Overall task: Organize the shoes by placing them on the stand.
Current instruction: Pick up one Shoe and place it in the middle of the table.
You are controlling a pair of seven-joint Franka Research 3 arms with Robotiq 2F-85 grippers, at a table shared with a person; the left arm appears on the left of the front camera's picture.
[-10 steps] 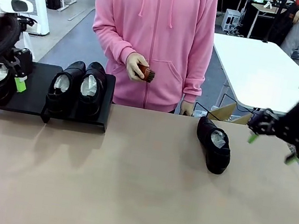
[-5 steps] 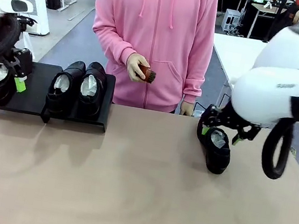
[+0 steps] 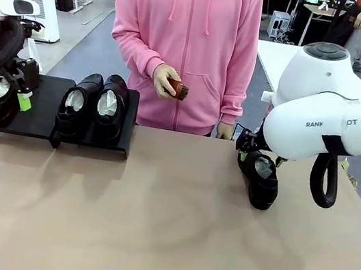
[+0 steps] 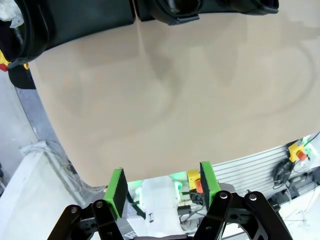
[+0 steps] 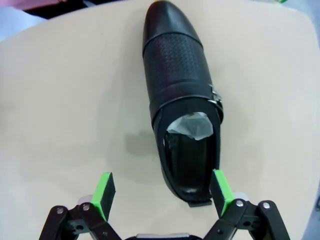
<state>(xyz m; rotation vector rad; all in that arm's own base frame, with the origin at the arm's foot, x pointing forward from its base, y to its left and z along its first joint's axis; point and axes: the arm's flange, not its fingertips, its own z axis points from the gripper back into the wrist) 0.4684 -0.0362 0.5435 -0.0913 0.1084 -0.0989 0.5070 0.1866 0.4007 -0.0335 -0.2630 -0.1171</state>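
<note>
I hold the right claw (image 5: pixel 162 195) wide above the last shoe (image 5: pixel 184 112) on the worktop (image 3: pixel 151 227), lined up to straddle its heel.

Even overhead light fell on my table (image 3: pixel 151 227), bright and sharp. Soft shadows lay beside the lone shoe (image 5: pixel 184 100). My wrist cameras bent the edges; the leather showed mild glare.

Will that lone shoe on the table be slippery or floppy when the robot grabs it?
The shoe looks glossy, so the pads may slip somewhat. Its leather holds its shape and paper fills it, so probably stiff. Lying flat on its sole, it seems unlikely to tip.
</note>
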